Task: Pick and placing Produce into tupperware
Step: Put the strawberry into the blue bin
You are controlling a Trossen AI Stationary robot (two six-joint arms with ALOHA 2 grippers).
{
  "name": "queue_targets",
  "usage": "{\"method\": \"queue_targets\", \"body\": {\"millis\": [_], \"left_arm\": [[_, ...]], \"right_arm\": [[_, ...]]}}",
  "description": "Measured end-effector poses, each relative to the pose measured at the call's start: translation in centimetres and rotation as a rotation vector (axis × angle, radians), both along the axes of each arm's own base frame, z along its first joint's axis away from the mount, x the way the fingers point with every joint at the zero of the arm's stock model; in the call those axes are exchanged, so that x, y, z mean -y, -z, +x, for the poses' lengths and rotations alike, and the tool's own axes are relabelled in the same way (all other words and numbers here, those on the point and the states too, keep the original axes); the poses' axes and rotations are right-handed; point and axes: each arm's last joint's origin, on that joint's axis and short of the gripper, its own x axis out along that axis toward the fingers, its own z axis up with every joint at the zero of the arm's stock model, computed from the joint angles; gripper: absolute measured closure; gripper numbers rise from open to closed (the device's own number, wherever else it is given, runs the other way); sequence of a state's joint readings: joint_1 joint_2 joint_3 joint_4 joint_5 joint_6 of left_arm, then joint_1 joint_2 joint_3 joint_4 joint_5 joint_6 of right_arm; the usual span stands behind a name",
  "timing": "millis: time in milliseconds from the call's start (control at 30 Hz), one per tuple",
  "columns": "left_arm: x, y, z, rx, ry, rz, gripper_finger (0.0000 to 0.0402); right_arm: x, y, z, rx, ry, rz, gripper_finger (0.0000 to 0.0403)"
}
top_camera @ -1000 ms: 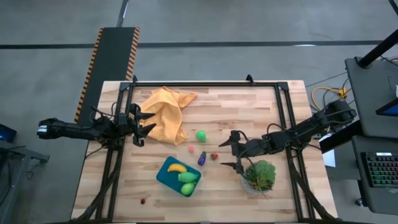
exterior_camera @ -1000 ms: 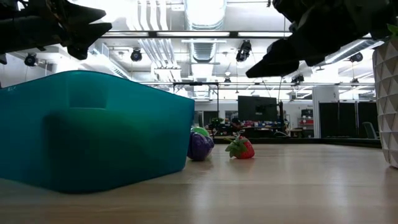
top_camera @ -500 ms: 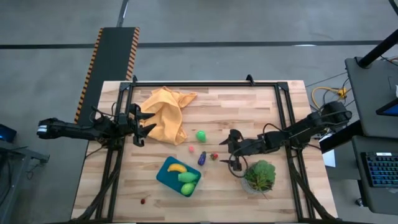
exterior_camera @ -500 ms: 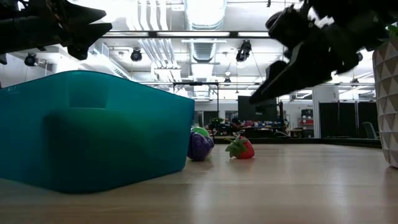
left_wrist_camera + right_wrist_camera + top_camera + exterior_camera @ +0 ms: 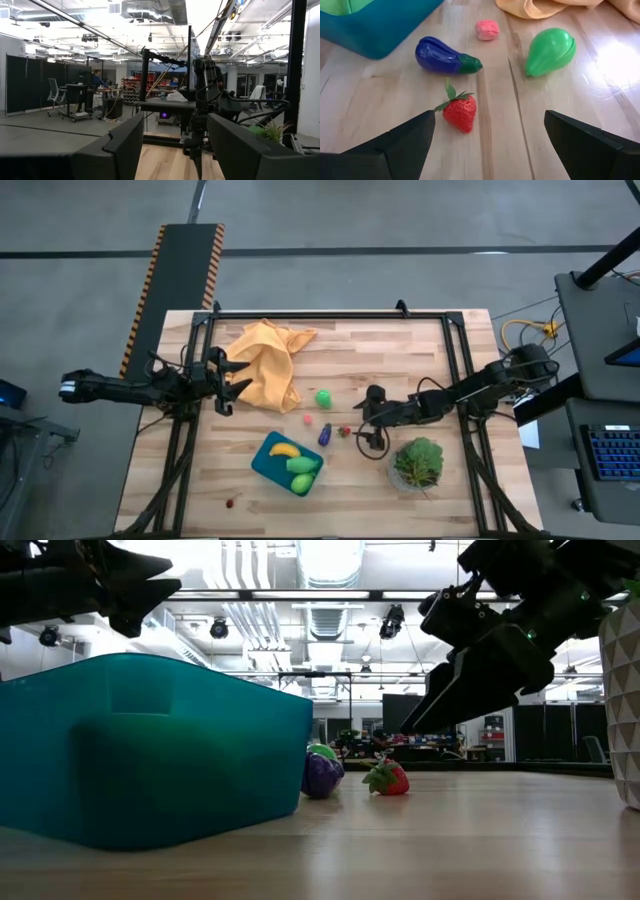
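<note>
The teal tupperware (image 5: 265,463) (image 5: 150,750) stands near the table's near edge and holds a yellow banana (image 5: 283,448) and two green ovals (image 5: 302,466). To its right, a purple eggplant (image 5: 325,435) (image 5: 445,56), a red strawberry (image 5: 345,430) (image 5: 460,113), a pink piece (image 5: 308,420) and a green oval (image 5: 323,398) lie on the wood. My right gripper (image 5: 366,428) (image 5: 489,120) is open and hovers just right of the strawberry, above the table (image 5: 450,690). My left gripper (image 5: 232,388) (image 5: 175,132) waits open at the table's left edge.
An orange-yellow cloth (image 5: 268,363) lies bunched at the far left, close to the left gripper. A leafy plant in a white patterned pot (image 5: 418,462) stands right beside the right arm. A tiny red piece (image 5: 230,502) lies near the near edge. Dark frame rails run along the table's sides.
My right gripper has moved a little toward the table's left, closer to the strawberry and eggplant, and has tipped and come lower over the table. It has stayed open. The produce and the tupperware have kept their places.
</note>
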State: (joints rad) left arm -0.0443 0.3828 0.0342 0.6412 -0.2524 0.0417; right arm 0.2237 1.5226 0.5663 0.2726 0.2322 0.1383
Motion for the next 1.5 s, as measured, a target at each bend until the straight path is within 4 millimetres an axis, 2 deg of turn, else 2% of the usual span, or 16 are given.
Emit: {"method": "queue_targets", "body": {"millis": [500, 833, 1100, 1500], "left_arm": [[0.0, 0.1, 0.1, -0.008, -0.018, -0.005, 0.0196], [0.0, 0.1, 0.1, -0.008, -0.017, -0.005, 0.0196], [0.0, 0.1, 0.1, -0.01, -0.017, -0.005, 0.0196], [0.0, 0.1, 0.1, -0.012, -0.018, -0.005, 0.0196]], "right_arm": [[-0.1, 1.4, 0.4, -0.03, 0.016, 0.012, 0.0035], [-0.1, 1.2, 0.7, 0.01, 0.019, 0.031, 0.0035], [-0.2, 2.5, 1.0, -0.019, 0.013, 0.025, 0.0035], [-0.4, 2.5, 1.6, -0.023, -0.007, 0.052, 0.0035]]}}
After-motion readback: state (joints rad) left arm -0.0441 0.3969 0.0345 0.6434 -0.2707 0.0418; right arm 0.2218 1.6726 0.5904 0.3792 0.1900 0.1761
